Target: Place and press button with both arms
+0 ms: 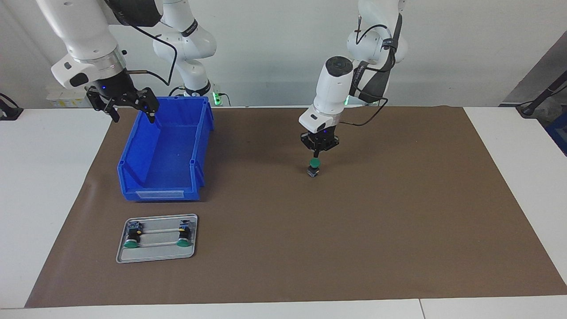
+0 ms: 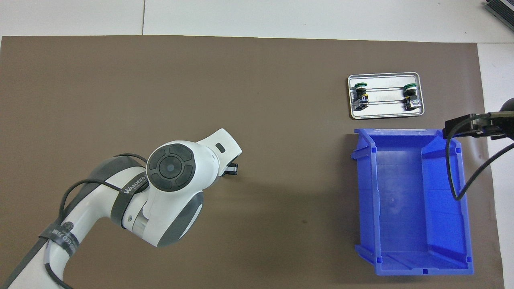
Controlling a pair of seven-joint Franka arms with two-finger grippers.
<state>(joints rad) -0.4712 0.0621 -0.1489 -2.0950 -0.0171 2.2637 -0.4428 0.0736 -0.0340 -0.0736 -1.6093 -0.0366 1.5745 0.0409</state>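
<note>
The button (image 1: 313,170), with a green cap on a black body, stands upright on the brown mat near the table's middle. My left gripper (image 1: 315,156) points straight down over it, its fingers shut together, and the tips touch the green cap. In the overhead view the left arm's wrist (image 2: 172,168) hides the button and the gripper. My right gripper (image 1: 133,113) is open and empty. It hangs in the air over the corner of the blue bin (image 1: 133,148) farthest from the robots, at the right arm's end of the table.
The blue bin (image 2: 363,192) is empty. A small metal tray (image 1: 156,256) lies farther from the robots than the bin and holds two more green-capped buttons (image 1: 131,235). The tray also shows in the overhead view (image 2: 385,115).
</note>
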